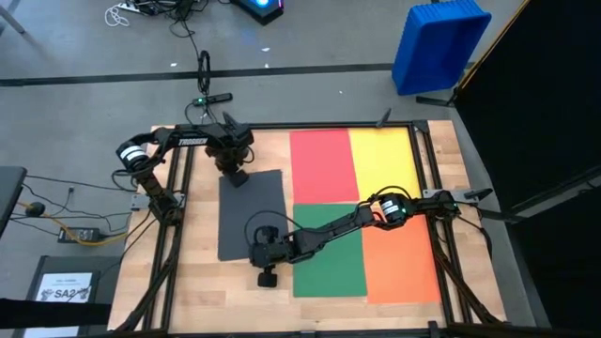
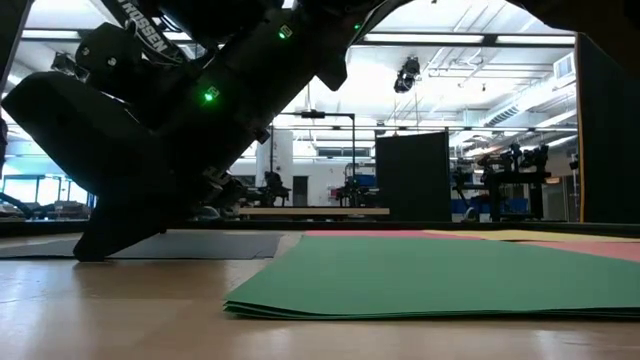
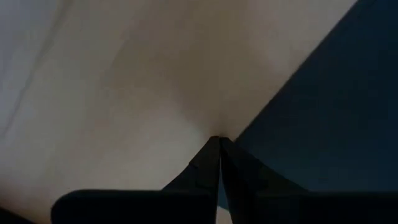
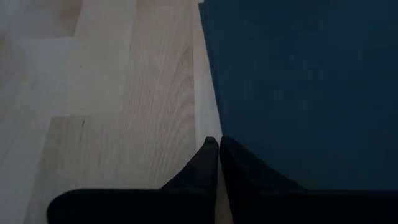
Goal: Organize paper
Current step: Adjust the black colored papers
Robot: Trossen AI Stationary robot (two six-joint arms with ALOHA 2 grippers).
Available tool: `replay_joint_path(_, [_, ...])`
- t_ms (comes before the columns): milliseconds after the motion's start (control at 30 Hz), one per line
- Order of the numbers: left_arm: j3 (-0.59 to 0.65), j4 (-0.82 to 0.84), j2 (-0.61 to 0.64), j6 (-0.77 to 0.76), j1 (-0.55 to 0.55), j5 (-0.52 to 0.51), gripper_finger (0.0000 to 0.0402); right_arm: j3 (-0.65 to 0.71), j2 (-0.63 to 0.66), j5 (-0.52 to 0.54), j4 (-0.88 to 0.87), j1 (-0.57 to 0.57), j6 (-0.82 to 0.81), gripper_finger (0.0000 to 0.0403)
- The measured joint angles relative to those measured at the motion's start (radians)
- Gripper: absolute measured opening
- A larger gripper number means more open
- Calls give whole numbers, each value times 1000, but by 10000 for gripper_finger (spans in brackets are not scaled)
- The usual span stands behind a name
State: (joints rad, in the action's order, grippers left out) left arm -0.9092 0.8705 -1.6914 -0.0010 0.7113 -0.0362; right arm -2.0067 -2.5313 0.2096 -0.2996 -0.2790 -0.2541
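Beneath the left gripper, whose fingers are pressed together on nothing, lies the far edge of a dark grey rectangular paper sheet. Just beside the right gripper, equally closed and empty-handed, lies that sheet's near corner, with green paper alongside.
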Motion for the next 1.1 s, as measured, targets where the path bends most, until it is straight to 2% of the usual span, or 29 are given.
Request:
replay_joint_path(233, [12, 51, 37, -4, -3, -7, 0, 0, -1, -5, 0, 0, -6, 0])
replay_joint_path(500, [10, 24, 98, -7, -3, -98, 0, -2, -2, -40, 9, -6, -5, 0])
replay_joint_path(767, [8, 52, 173, -39, -5, -109, 0, -3, 16, -73, -9, -13, 19, 0])
replay_joint_path(900, [29, 86, 272, -111, -40, -110, 0, 0, 79, -75, -68, -13, 48, 0])
replay_joint_path(967, [60, 85, 346, -166, -67, -108, 0, -1, 132, -32, -119, 1, 69, 0])
replay_joint_path(1033, [104, 85, 418, -231, -89, -108, 0, -7, 170, 14, -163, 38, 80, 0])
replay_joint_path(1100, [153, 86, 472, -291, -99, -108, 0, -6, 181, 16, -212, 88, 90, 0])
